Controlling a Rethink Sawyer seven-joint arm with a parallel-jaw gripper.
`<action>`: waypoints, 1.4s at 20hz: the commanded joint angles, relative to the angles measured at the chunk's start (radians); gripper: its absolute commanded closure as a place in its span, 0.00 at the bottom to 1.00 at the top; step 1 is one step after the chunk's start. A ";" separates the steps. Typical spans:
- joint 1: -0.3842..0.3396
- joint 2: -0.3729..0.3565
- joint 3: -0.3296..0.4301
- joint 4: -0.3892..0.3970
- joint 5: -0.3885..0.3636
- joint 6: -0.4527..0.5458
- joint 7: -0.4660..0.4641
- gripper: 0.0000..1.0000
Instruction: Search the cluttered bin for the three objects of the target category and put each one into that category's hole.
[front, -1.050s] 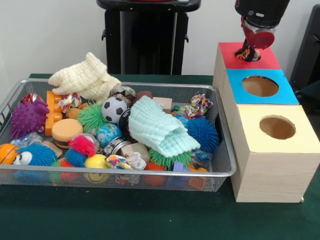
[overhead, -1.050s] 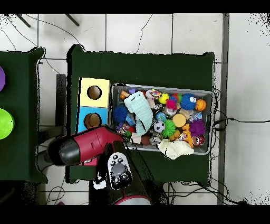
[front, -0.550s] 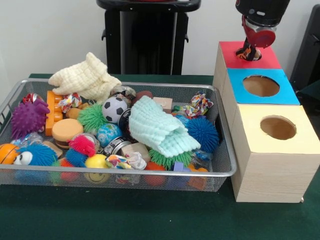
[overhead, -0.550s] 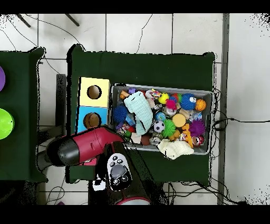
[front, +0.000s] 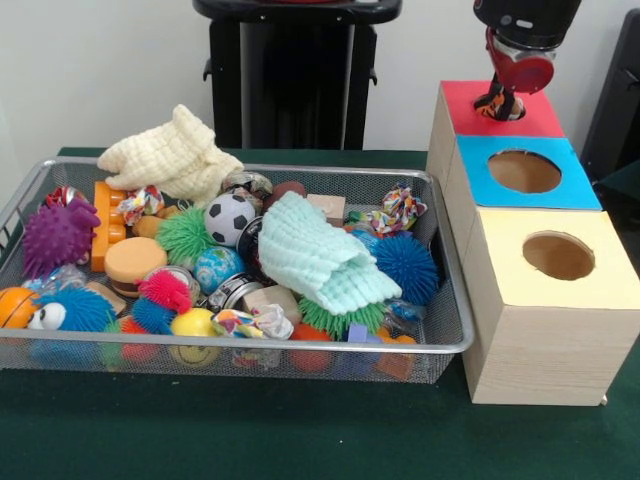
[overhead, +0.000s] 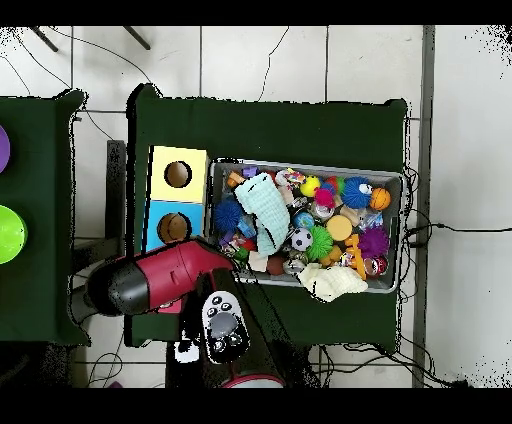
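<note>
Green cloth covers the counter (front: 300, 440), white wall and tiled floor beyond; the gripper (front: 500, 103) hangs over the red box's hole (front: 505, 112), clamped on a multicoloured knotted rope toy (front: 493, 108), so one drop seems imminent; similar rope toys (front: 398, 210) lie in the wire bin (front: 452, 335) below and beside the gripper.

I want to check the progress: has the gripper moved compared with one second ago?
Yes, slightly. In the front view the gripper has risen a little above the red box top, holding something multicoloured over the hole.
</note>
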 joint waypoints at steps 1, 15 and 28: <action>-0.025 -0.121 0.044 -0.029 0.081 0.229 0.137 0.00; -0.032 -0.121 0.057 -0.017 0.083 0.219 0.123 0.00; -0.054 -0.127 0.078 0.003 0.095 0.215 0.098 1.00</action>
